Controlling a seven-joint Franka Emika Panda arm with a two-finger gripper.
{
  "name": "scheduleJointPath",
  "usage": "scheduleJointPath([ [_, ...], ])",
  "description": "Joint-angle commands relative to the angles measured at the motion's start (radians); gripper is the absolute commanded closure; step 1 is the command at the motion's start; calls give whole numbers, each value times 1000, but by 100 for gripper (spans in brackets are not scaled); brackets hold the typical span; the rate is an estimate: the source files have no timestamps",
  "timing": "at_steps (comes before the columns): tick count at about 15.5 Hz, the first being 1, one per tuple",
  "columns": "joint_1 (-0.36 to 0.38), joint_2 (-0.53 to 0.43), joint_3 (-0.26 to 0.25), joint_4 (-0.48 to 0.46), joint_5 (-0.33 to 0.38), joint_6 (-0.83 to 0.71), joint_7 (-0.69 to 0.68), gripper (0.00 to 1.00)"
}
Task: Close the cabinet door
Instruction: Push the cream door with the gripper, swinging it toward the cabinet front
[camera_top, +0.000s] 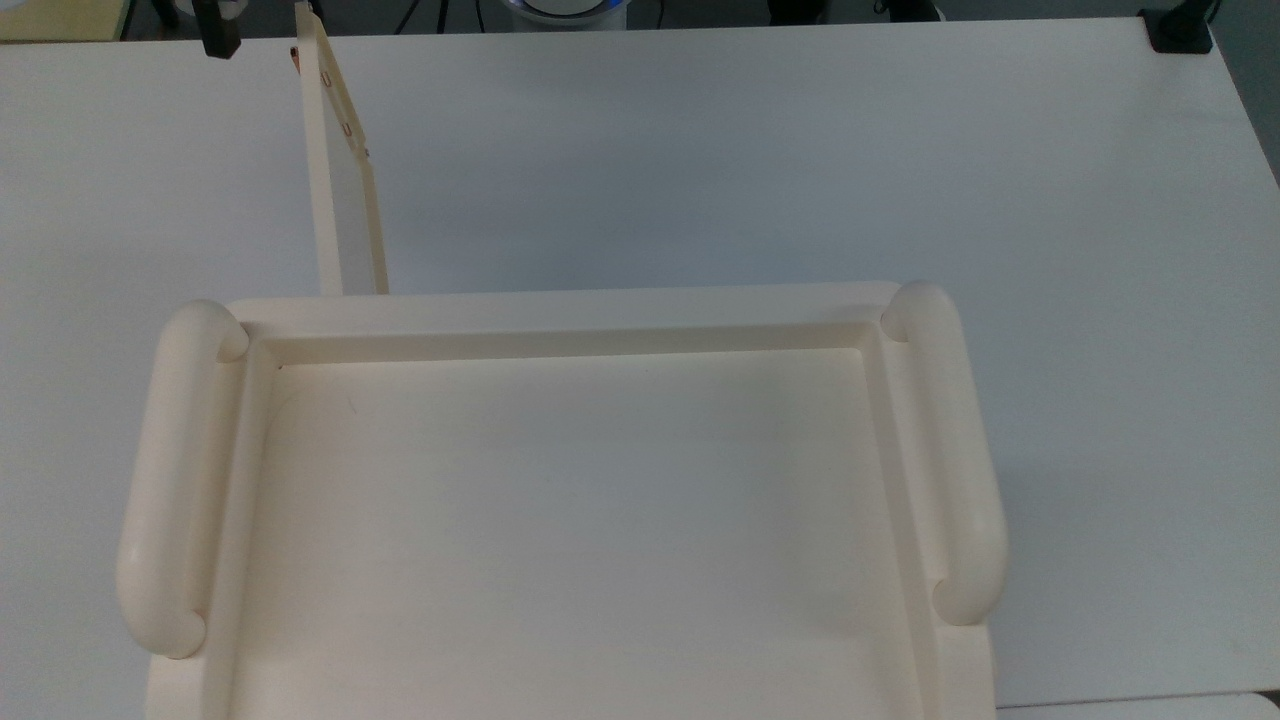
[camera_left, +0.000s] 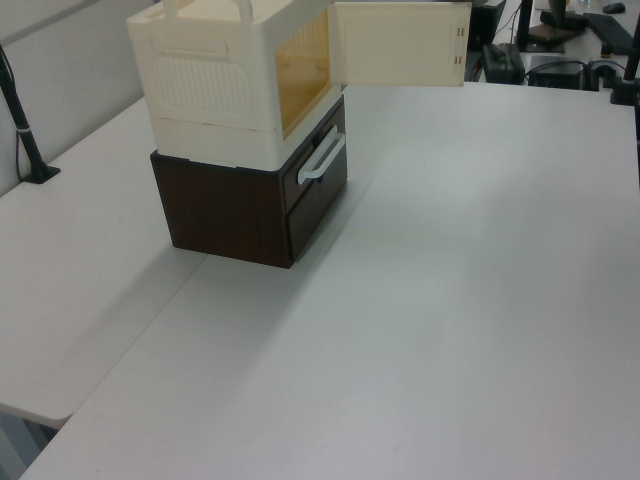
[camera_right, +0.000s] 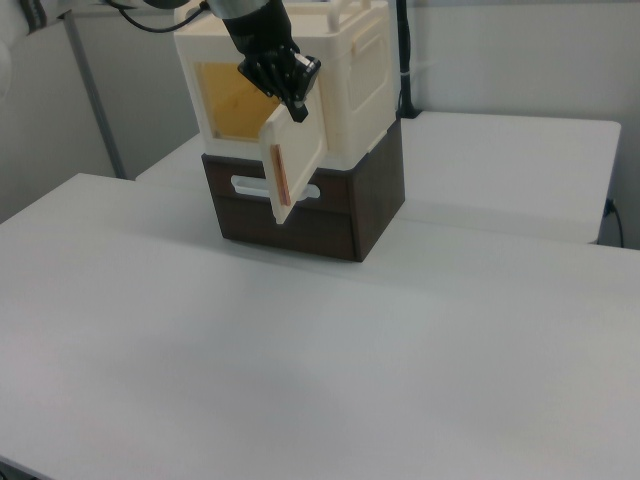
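Pincer: one black two-finger gripper (camera_right: 297, 100) on the robot arm, seen in the right view poised at the upper free corner of the door, fingertips pointing down at the panel's top edge; they are shut and do not pinch the edge, but whether they touch it or hang just apart cannot be told.

Item 1, one thin flat cream rectangular cabinet door (camera_right: 292, 160) with raised border and small copper-coloured fittings near its free edge. Position: swung wide open, standing out roughly square to the cabinet front, hinged at the top view's left (camera_top: 345, 190); in the left view it projects toward the left view's right (camera_left: 400, 43).

Handling, by judgement: light, stiff plastic, free-swinging on its hinge; likely smooth and slippery, so a push on the flat outer face near the free edge should serve better than a grip. Little force should be wanted; a hard shove could shift the stack.

Item 2, one large cream plastic cabinet (camera_left: 230, 80) with amber-tinted interior, recessed tray top and two thick rounded tubular rails (camera_top: 170, 480).

Item 3, one dark brown drawer unit (camera_left: 250, 205) beneath it, bearing one pale bar handle (camera_left: 321, 160).

Item 4, white tables (camera_left: 450, 300), pushed together.
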Motion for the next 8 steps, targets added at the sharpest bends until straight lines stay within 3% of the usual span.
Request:
scheduleJointPath([
  [1, 11, 2, 9, -26, 28, 22, -32, 100],
  [5, 58, 5, 17, -38, 52, 30, -16, 100],
  [8, 121, 33, 17, -35, 89, 81, 109, 100],
])
